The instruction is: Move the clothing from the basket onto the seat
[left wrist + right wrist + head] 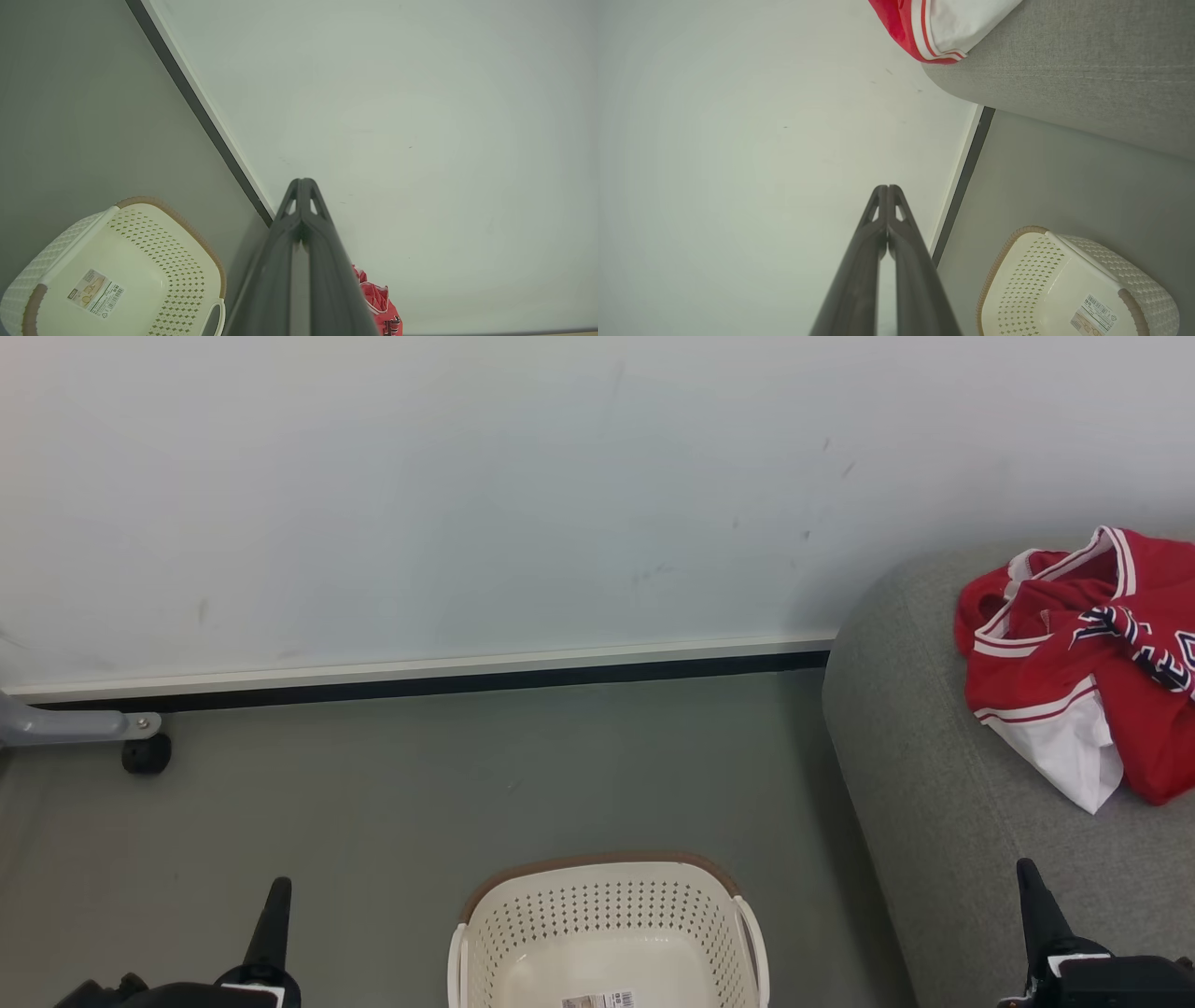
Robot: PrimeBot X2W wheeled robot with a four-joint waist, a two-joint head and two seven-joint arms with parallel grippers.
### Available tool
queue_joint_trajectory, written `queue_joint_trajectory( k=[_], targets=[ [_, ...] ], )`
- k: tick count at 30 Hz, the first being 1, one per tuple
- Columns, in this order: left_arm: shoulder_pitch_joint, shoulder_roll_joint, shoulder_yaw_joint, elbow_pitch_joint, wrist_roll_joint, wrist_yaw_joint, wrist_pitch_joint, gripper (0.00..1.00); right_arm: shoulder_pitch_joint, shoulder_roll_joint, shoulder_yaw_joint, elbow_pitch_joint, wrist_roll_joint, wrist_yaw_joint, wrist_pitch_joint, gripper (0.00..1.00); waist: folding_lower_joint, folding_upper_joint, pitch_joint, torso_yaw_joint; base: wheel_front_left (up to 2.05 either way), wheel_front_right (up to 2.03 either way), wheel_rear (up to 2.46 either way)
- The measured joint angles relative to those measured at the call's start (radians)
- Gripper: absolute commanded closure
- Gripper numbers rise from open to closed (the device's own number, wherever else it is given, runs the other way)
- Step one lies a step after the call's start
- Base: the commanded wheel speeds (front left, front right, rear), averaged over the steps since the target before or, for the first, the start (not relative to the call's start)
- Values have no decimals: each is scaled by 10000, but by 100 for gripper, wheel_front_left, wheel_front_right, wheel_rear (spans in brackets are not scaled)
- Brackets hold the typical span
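Two grippers, the left gripper and the right gripper, stand with their fingers pressed together, gripping nothing. Between them sits one basket with one label on its floor. The clothing, one red heap, lies on the single seat.

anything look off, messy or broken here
Only the clothing: it lies crumpled in a heap on the seat, not laid flat. The basket stands upright on the floor, with just a label inside. No damage or spill shows.
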Motion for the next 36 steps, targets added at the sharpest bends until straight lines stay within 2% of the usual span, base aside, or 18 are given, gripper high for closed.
queue_joint_trajectory(
  k=[16,36],
  targets=[
    [-545,-184,374,313,-2061,-370,550,100,-413,67,-500,479,2080,341,399,100,0,0,119,30,0,0,0],
    [-595,-196,383,332,-2228,-428,573,100,-514,73,-516,497,2107,353,424,100,0,0,119,31,0,0,0]
  ],
)
